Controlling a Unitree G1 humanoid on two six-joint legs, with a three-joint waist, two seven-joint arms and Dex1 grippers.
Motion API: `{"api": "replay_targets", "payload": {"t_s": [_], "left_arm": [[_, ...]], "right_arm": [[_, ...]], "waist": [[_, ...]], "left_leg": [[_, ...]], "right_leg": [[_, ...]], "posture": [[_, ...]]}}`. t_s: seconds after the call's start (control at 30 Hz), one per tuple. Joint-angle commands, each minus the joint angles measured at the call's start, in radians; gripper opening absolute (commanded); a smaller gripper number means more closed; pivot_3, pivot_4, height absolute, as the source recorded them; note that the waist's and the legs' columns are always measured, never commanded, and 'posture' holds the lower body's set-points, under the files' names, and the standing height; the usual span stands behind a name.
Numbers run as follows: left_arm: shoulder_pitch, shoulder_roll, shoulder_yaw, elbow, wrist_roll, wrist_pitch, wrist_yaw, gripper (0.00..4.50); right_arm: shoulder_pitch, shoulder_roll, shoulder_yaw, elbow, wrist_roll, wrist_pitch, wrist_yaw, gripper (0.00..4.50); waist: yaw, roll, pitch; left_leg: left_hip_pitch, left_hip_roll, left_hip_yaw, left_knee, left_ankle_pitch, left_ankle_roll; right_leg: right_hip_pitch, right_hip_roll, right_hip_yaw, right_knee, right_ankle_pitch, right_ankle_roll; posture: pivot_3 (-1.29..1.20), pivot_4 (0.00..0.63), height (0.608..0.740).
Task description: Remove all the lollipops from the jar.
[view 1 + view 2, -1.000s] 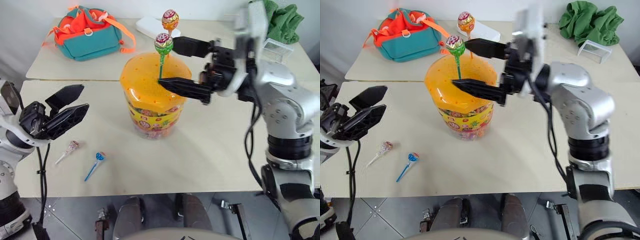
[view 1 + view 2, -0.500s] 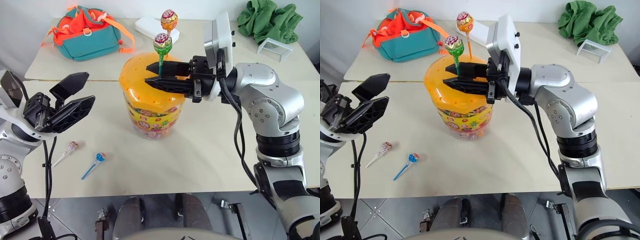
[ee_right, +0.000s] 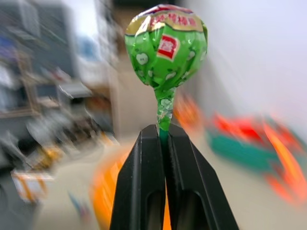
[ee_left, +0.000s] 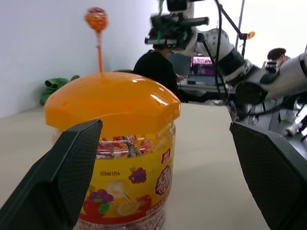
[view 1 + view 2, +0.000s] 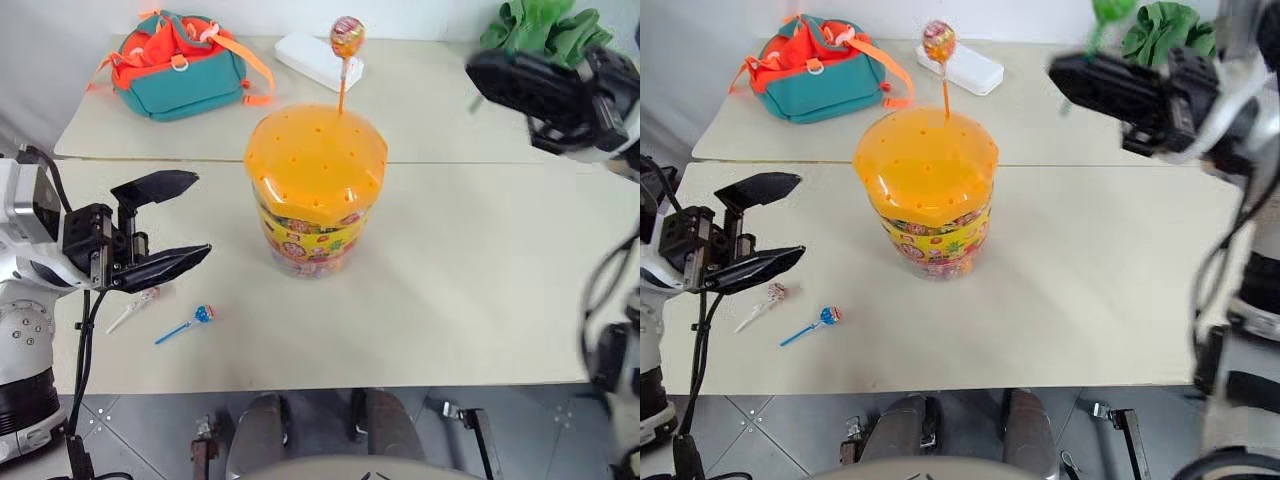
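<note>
My right gripper (image 3: 163, 136) has swung off the jar (image 5: 314, 190) toward two o'clock, pinched shut on the green lollipop (image 3: 165, 50). I'm mid-carry; next I set it down, then go for the orange lollipop (image 5: 346, 37) at the lid's twelve o'clock. Left gripper (image 5: 165, 225) waits wide open, empty.

Two beige tables (image 5: 480, 300) pushed together, white wall (image 5: 60, 30) behind, grey tiled floor (image 5: 150, 440) below, even indoor light.

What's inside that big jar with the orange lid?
Through the jar's clear wall, small wrapped candies show. One orange lollipop stands with its stick in the lid. The label band and lid hide the rest.
</note>
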Motion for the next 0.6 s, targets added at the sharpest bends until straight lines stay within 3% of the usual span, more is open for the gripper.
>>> {"api": "replay_targets", "payload": {"t_s": [0.03,0.17,0.27,0.4,0.5,0.6], "left_arm": [[0.032,0.056,-0.042,-0.049,0.034,-0.041,-0.112,4.5],[0.029,0.085,-0.055,-0.036,0.044,-0.06,-0.161,4.5],[0.025,0.079,-0.054,-0.02,0.055,-0.086,-0.153,4.5],[0.029,0.062,-0.054,-0.034,0.049,-0.092,-0.121,4.5],[0.036,0.026,-0.048,-0.055,0.039,-0.094,-0.058,4.5],[0.072,-0.002,-0.026,-0.082,0.006,-0.065,0.002,4.5]], "right_arm": [[0.24,-0.306,0.179,0.147,-0.397,-0.126,0.072,0.04],[0.364,-0.358,0.285,0.297,-0.63,-0.341,0.039,0.04],[0.377,-0.326,0.35,0.396,-0.774,-0.443,-0.03,0.04],[0.412,-0.278,0.32,0.413,-0.754,-0.446,0.014,0.04],[0.439,-0.26,0.269,0.365,-0.681,-0.359,0.07,0.67],[0.43,-0.224,0.18,0.294,-0.593,-0.351,0.103,1.73]], "waist": [[0.002,-0.001,-0.001],[-0.006,-0.001,-0.001],[-0.024,0.005,0.001],[-0.032,0.007,0.0],[-0.025,0.006,0.0],[-0.023,0.006,0.0]], "left_leg": [[0.0,0.0,0.001,-0.001,0.0,0.0],[0.0,0.0,0.005,-0.001,0.0,0.0],[0.002,0.001,0.007,-0.001,0.0,0.0],[0.003,0.002,0.007,-0.001,0.001,0.0],[0.003,0.002,0.006,-0.001,0.0,0.0],[0.002,0.002,0.005,0.0,0.0,0.0]], "right_leg": [[0.0,0.0,0.0,-0.001,0.0,0.0],[0.0,-0.001,0.0,-0.004,0.0,0.0],[0.0,-0.001,0.001,-0.003,0.0,0.0],[-0.001,0.0,0.001,-0.001,0.0,0.0],[0.0,0.0,0.001,-0.001,0.0,0.0],[0.0,0.0,0.0,-0.001,0.0,0.0]], "posture": [[0.0,0.15,0.74],[0.0,0.15,0.74],[0.0,0.15,0.74],[0.0,0.15,0.74],[0.0,0.15,0.74],[0.0,0.15,0.74]]}}
